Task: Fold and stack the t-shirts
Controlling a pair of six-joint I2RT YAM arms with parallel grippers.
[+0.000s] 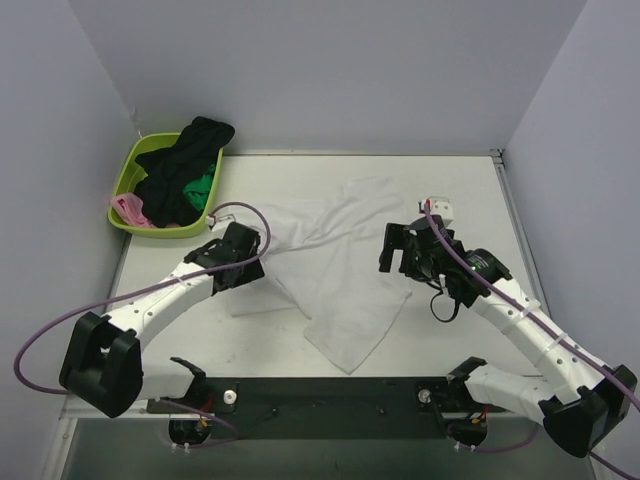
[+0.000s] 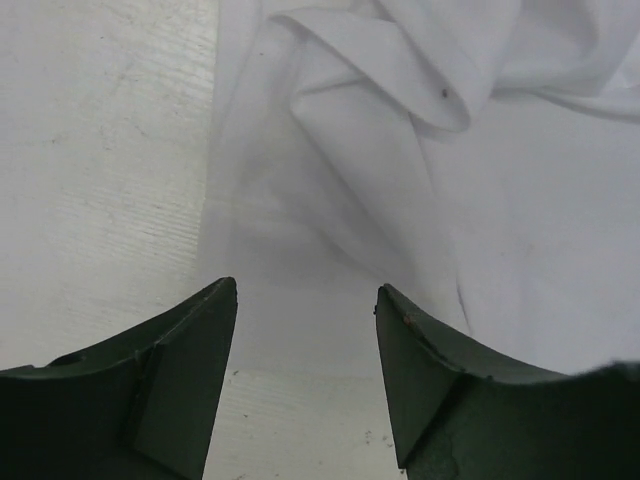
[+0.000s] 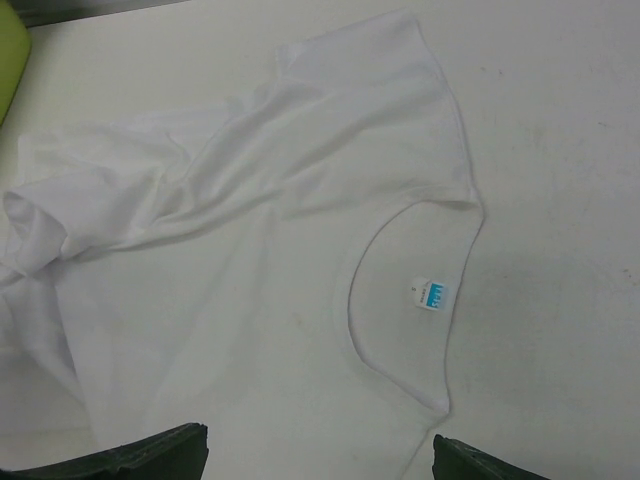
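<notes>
From the top camera you see the white t-shirt [image 1: 335,265] lying loose and wrinkled in the middle of the table [image 1: 450,180], spread from the far side toward the near edge, with one corner pointing at the arm bases. Your left gripper [image 1: 258,252] sits at the shirt's left edge and your right gripper [image 1: 392,250] at its right edge. Neither one has cloth lifted. At the far left corner stands the lime basket [image 1: 128,175]. In it, a black t-shirt [image 1: 185,165] is piled over the rim, with a green t-shirt [image 1: 203,187] and a pink t-shirt [image 1: 128,208] showing beside it.

From the left wrist camera you see the left gripper [image 2: 305,290] with its dark fingers [image 2: 190,350] spread well apart and nothing pinched between them. The white t-shirt [image 2: 500,200] fills the right and far part of this view in soft folds, its edge running just past the fingertips. Bare table [image 2: 100,150] lies to the left. You cannot tell whether the fingertips touch the cloth.

From the right wrist camera you see the right gripper [image 3: 320,440] with only its two tips showing at the bottom corners, standing wide and gripping nothing. Below it the white t-shirt [image 3: 250,260] shows its neck opening [image 3: 355,290] with a blue-and-white label [image 3: 432,293] inside, and a sleeve [image 3: 390,80] laid flat toward the top of the view.
</notes>
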